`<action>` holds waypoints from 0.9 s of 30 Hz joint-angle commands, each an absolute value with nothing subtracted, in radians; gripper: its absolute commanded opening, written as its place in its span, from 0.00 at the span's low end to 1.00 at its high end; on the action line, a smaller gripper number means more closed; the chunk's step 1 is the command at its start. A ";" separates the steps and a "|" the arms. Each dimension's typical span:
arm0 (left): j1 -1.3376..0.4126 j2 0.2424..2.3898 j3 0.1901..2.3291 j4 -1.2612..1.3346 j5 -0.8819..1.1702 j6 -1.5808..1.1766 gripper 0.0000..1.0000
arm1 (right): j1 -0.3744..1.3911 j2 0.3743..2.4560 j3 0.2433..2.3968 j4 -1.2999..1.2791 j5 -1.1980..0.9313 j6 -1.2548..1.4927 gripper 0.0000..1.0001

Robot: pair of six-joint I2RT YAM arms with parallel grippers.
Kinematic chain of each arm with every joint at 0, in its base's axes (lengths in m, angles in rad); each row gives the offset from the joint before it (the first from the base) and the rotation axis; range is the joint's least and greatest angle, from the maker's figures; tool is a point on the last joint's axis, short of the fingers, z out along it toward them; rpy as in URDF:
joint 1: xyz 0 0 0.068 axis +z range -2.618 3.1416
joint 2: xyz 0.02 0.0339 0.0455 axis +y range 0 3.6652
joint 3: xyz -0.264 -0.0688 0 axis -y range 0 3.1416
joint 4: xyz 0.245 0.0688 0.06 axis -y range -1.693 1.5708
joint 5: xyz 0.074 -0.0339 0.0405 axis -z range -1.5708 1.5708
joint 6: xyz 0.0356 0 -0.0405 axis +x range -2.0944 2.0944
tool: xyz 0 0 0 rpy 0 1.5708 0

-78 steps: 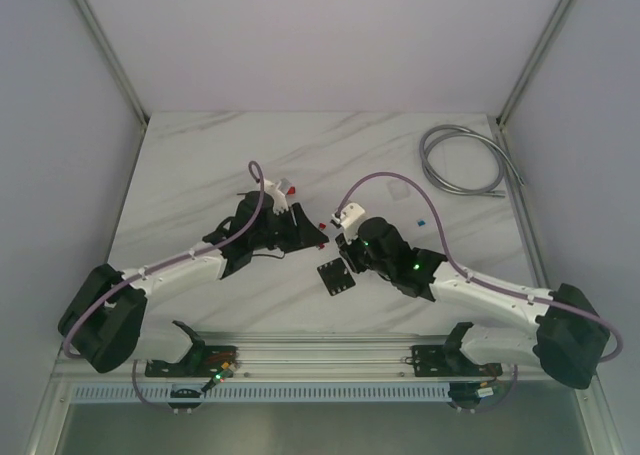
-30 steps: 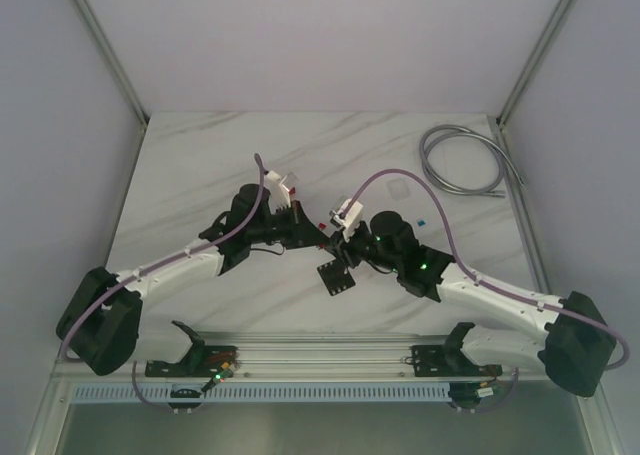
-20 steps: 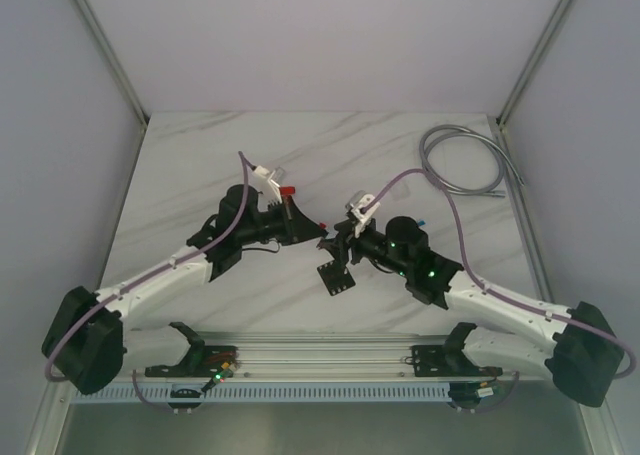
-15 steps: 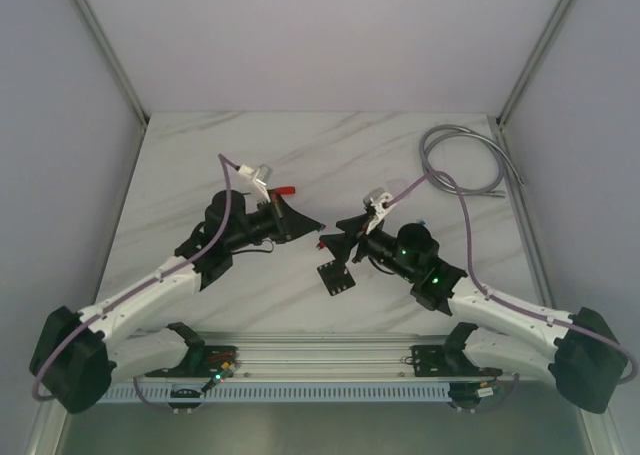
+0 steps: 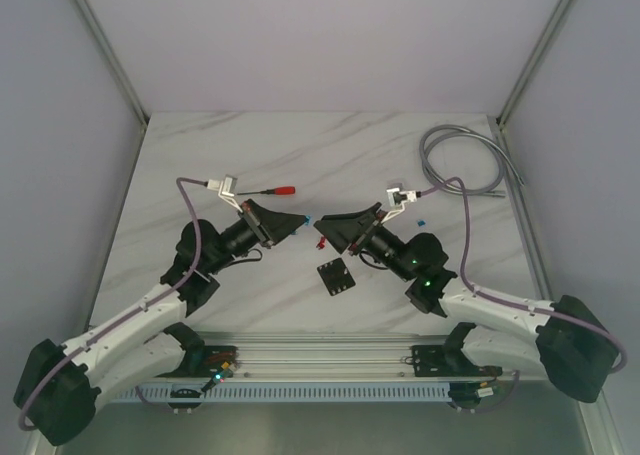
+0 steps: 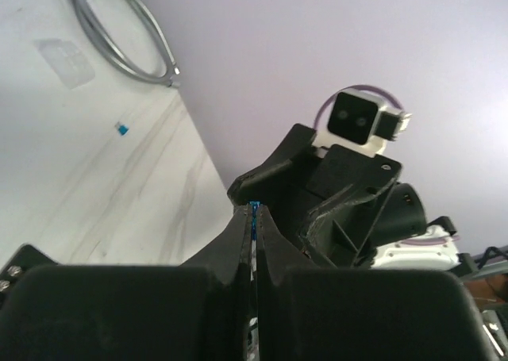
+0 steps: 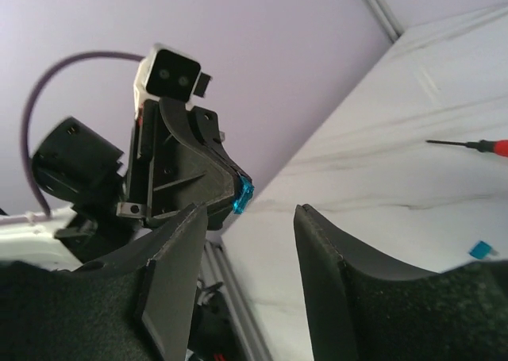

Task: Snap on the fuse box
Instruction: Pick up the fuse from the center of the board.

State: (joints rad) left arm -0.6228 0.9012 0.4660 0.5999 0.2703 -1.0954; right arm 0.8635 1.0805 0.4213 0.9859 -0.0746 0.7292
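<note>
Left gripper (image 5: 298, 222) clenched on a blue fuse (image 7: 244, 196), tip to tip with the released right gripper (image 7: 250, 218). Fuse box (image 5: 334, 276) lies flat on the bench (image 5: 200, 165), just near of both tips. Screwdriver (image 5: 272, 189) far-left, cable coil (image 5: 460, 160) far-right.

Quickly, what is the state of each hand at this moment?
Left hand: closed, pinching a tiny blue fuse at its tip.
Right hand: open, holding nothing.

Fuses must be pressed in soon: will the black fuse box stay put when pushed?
Probably not: the fuse box lies loose and flat on the smooth marble table, so it likely slides. Being low and flat, it should hardly tip.
</note>
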 commanded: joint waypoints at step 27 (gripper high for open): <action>-0.683 0.885 0.438 0.829 0.184 -1.226 0.00 | 0.861 1.229 0.469 1.383 -0.181 0.914 0.33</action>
State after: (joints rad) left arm -0.6754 0.8845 0.4419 0.7704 0.1997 -1.2121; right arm 0.8635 1.2198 0.4274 1.3022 -0.1631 0.9127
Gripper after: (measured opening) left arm 0.068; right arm 0.341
